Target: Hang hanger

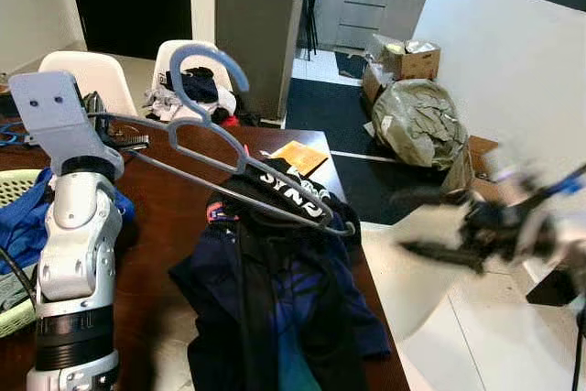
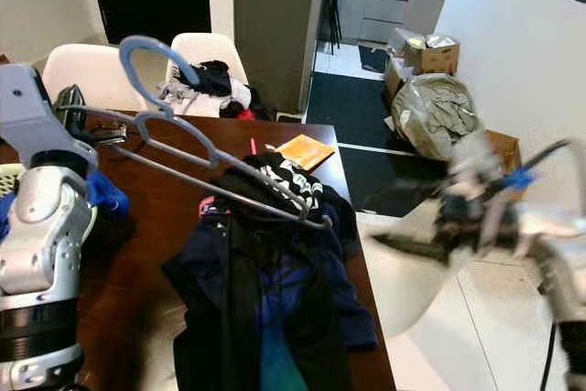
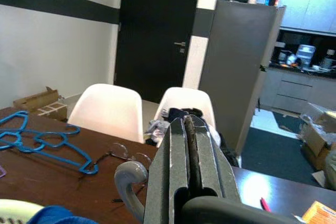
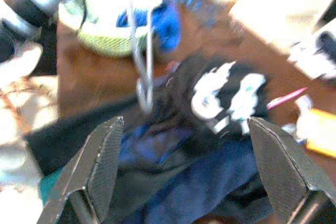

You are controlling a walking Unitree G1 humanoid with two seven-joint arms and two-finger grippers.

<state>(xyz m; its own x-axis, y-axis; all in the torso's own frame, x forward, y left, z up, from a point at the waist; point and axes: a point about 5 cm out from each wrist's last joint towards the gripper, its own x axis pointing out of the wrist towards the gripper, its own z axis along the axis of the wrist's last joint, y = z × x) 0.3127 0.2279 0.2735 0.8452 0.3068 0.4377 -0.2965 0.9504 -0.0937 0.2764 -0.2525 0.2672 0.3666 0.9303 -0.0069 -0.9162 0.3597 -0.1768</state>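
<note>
So the grey hanger (image 1: pixel 240 164) is up in the air over the dark wooden tabletop (image 1: pixel 160 254), tilted, hook end up top toward the white chairs (image 1: pixel 90 75) and its far corner above the dark blue and black clothes (image 1: pixel 275 299) piled on the tabletop, with the printed black garment (image 1: pixel 291 185) lying under that low end. The left gripper (image 3: pixel 188 145) is raised on the left, arm standing upright, jaws clenched on the hanger at its left corner. The right gripper (image 4: pixel 186 166) is out to the right beyond the tabletop edge, blurry, jaws spread wide and released, pointing back at the hanger's low corner and the clothes but well apart from them.
</note>
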